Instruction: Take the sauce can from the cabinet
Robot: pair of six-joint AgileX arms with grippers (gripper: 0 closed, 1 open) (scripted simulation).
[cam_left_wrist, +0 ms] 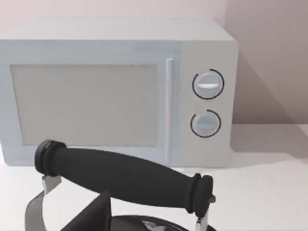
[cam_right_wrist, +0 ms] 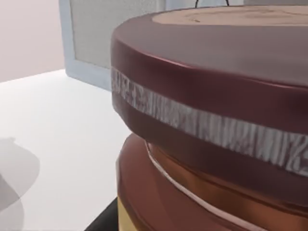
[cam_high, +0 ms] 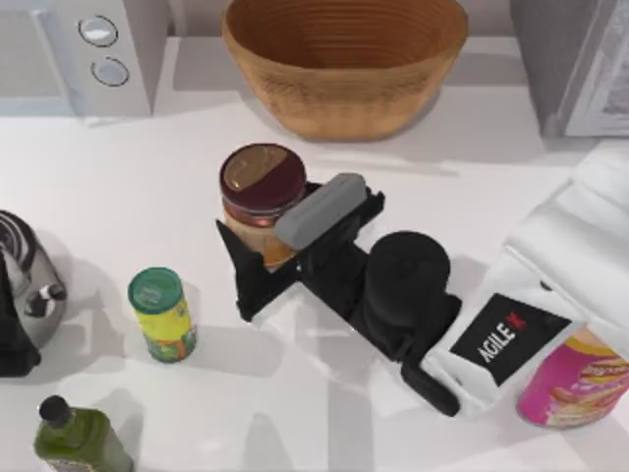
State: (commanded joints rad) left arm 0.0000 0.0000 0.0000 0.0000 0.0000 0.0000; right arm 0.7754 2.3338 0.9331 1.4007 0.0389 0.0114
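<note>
The sauce can [cam_high: 261, 187], a short cylinder with a maroon and tan top and tan-orange sides, is at the middle of the table in the top view. My right gripper [cam_high: 270, 231] is shut on it, one black finger [cam_high: 246, 275] on each side of its body. Up close in the right wrist view, the can's maroon lid [cam_right_wrist: 207, 86] sits right in front of the camera. The cabinet [cam_high: 575, 69], grey with a white framed door, stands at the back right, apart from the can. My left arm [cam_high: 15, 344] is parked at the left edge of the table.
A wicker basket [cam_high: 344, 59] stands at the back centre and a white microwave [cam_high: 84, 49] [cam_left_wrist: 120, 91] at the back left. A kettle [cam_high: 25, 280], a green-lidded can [cam_high: 162, 315] and a green bottle [cam_high: 74, 438] are at the left. At the front right, a pink canister [cam_high: 575, 379] stands.
</note>
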